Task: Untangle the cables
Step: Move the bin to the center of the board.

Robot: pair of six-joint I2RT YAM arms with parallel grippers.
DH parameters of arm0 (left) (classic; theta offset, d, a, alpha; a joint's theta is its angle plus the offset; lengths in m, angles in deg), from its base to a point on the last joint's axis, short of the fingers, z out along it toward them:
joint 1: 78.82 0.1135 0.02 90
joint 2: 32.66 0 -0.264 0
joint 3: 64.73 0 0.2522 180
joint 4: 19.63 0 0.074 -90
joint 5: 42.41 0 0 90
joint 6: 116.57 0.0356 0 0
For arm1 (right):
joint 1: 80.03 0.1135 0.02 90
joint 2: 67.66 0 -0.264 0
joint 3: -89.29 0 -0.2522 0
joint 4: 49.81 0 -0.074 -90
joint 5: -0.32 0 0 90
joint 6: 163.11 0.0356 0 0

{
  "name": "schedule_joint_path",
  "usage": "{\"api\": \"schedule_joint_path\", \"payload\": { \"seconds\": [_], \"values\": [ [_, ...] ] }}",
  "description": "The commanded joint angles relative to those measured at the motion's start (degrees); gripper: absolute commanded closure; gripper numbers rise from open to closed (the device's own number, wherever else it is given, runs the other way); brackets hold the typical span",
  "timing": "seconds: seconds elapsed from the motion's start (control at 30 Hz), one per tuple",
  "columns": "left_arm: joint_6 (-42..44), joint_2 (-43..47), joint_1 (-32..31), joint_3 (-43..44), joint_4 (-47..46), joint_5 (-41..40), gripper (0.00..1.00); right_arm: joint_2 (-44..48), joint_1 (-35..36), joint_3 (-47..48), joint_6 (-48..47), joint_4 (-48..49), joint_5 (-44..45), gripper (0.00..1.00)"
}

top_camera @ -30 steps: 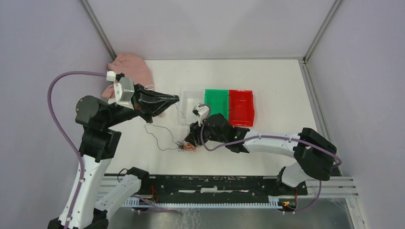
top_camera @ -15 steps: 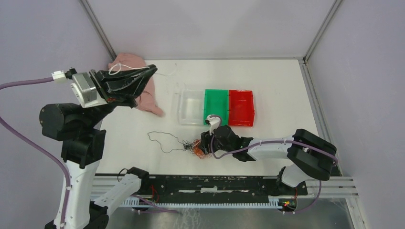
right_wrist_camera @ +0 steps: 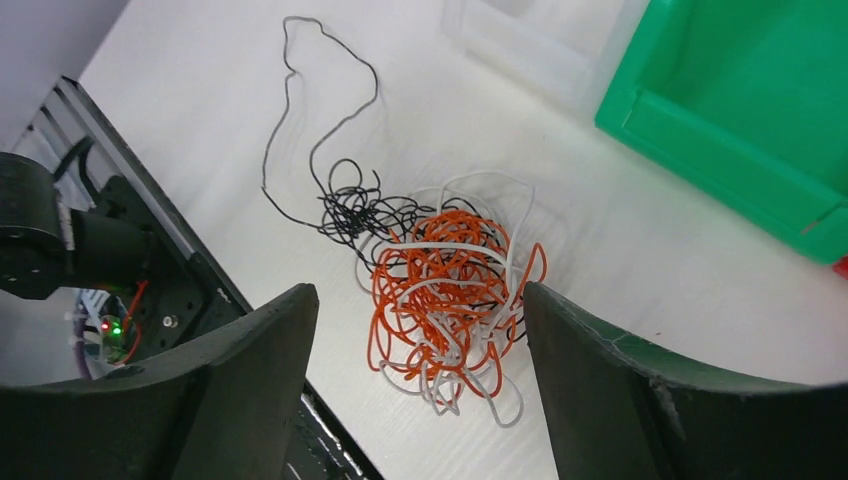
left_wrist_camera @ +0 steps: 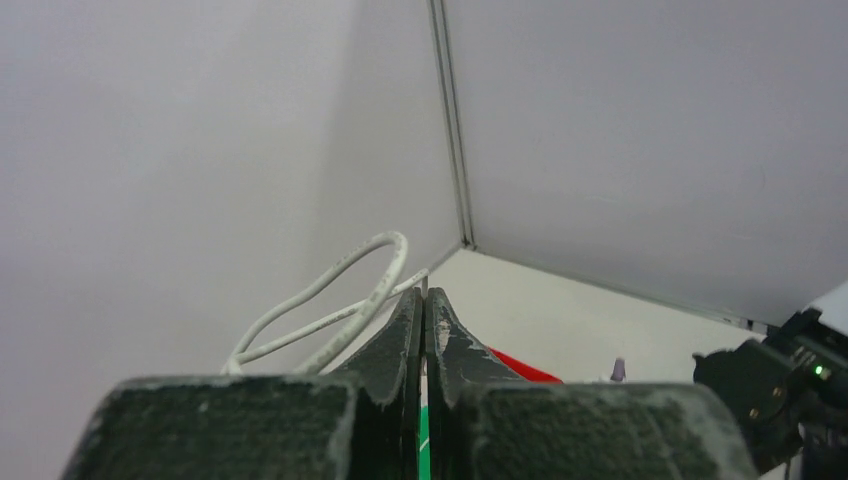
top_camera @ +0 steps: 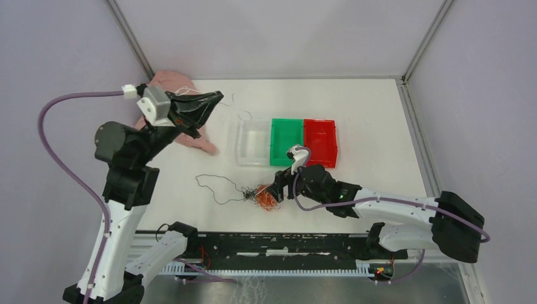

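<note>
The cables point(top_camera: 265, 195) lie as a small wad of orange, white and black wires on the table; in the right wrist view the wad point(right_wrist_camera: 450, 290) sits between my fingers, and a black strand point(right_wrist_camera: 300, 70) trails away to the left. My right gripper point(top_camera: 280, 189) is open and empty, just right of the wad point(right_wrist_camera: 420, 300). My left gripper point(top_camera: 214, 100) is raised high at the back left and shut on a white wire point(top_camera: 239, 113). That wire loops beside the shut jaws point(left_wrist_camera: 424, 300) in the left wrist view point(left_wrist_camera: 345, 290).
A clear bin point(top_camera: 244, 144), a green bin point(top_camera: 287, 140) and a red bin point(top_camera: 319, 142) stand side by side behind the wad. A pink cloth point(top_camera: 193, 133) lies at the back left. The rail at the table's front edge point(top_camera: 272, 244) is close to the wad.
My left gripper rose and swung back left, drawing the white wire away from the wad. My right gripper came off the wad, opened and moved right; the wad shifted slightly right.
</note>
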Motion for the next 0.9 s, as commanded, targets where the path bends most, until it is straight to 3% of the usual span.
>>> {"api": "schedule_joint_path", "payload": {
  "seconds": [0.0, 0.33, 0.57, 0.87],
  "values": [
    [2.5, 1.1, -0.2, -6.6, 2.2, -0.7, 0.97, 7.3, 0.2, 4.2, -2.0, -7.6, 3.4, 0.17],
    [2.4, -2.0, -0.2, -19.3, 1.2, -0.8, 0.97, 15.3, 0.2, 8.9, -4.8, -18.2, 11.0, 0.16],
    [2.3, -6.3, -0.2, -23.0, -0.6, -0.8, 0.97, 16.8, 0.2, 10.0, -5.0, -20.6, 14.7, 0.16],
    [10.1, -15.0, -0.2, -24.8, -4.4, -1.4, 0.97, 19.2, 0.2, 12.6, -4.6, -25.9, 16.4, 0.17]
  ]
}}
